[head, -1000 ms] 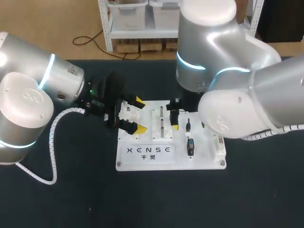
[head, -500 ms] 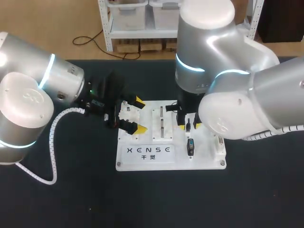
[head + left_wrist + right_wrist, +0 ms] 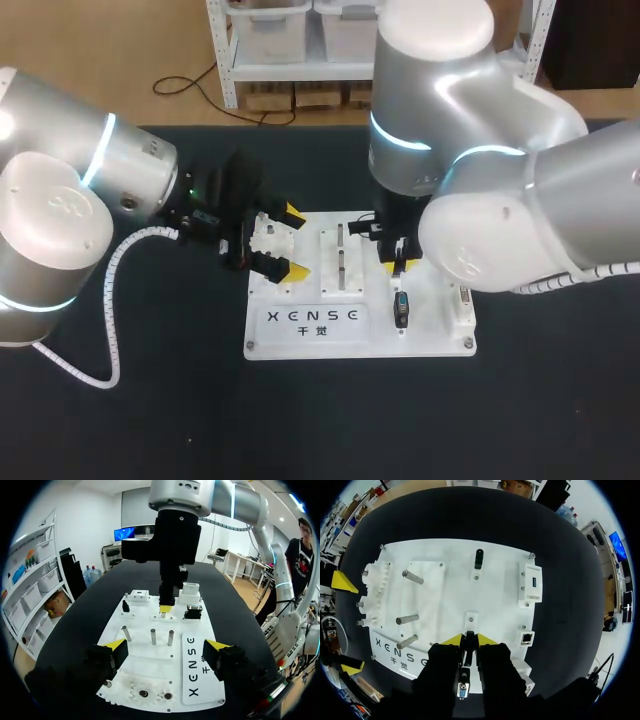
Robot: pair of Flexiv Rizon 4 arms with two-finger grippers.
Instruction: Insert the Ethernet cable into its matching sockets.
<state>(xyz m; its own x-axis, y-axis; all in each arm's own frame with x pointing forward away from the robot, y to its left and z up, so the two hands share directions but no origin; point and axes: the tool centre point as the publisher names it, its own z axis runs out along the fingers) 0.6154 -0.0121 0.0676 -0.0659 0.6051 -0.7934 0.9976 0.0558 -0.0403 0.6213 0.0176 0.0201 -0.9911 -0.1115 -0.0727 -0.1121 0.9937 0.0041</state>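
The black plug (image 3: 469, 636) stands upright on the white board (image 3: 300, 340), near the Ethernet socket (image 3: 527, 638) at the board's edge. I note my right gripper (image 3: 470, 640) clenched on the plug, one yellow tip on either side. My left gripper (image 3: 166, 647) hangs released over the board's opposite end, fingers spread wide.

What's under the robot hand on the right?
A small black plug sits right under the right gripper, on the white board. The gripper's dark body covers the board on both sides of it, and the plug is squeezed between its fingers.
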